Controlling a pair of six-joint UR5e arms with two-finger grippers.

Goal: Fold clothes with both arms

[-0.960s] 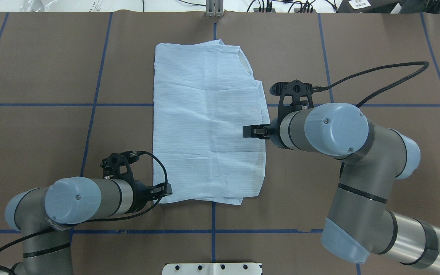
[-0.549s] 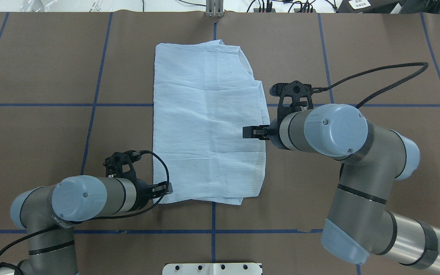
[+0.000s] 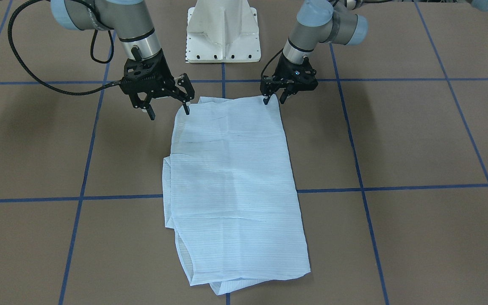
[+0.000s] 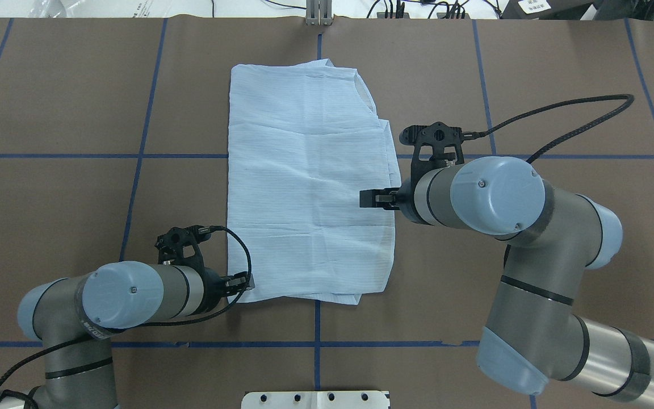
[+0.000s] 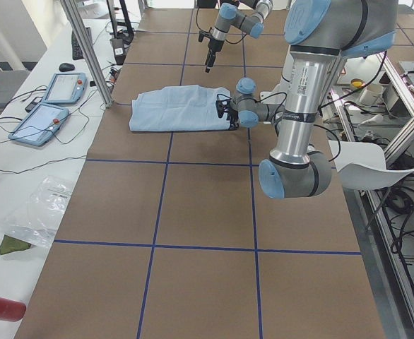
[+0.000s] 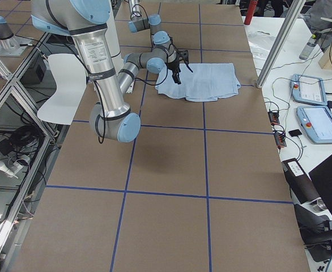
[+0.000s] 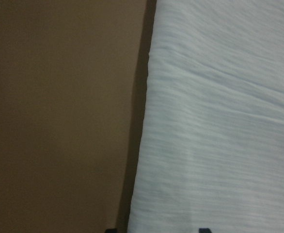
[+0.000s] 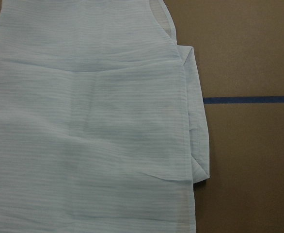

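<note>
The pale-blue striped shirt lies folded into a long rectangle on the middle of the table, its collar end far from me; it also shows in the front view. My left gripper is open and low at the shirt's near-left corner; in the front view its fingers straddle that corner. The left wrist view shows the shirt's edge close up. My right gripper is open and empty, held above the shirt's right side; in the front view its fingers spread wide. The right wrist view looks down on the shirt.
The table has a brown cover with blue tape grid lines. The white pedestal base stands at my edge. A metal post stands at the far edge. Tablets lie on a side table beyond the shirt.
My left arm's elbow has shifted a little to the right while its gripper stays at the shirt's near-left corner. My right arm has barely moved.
</note>
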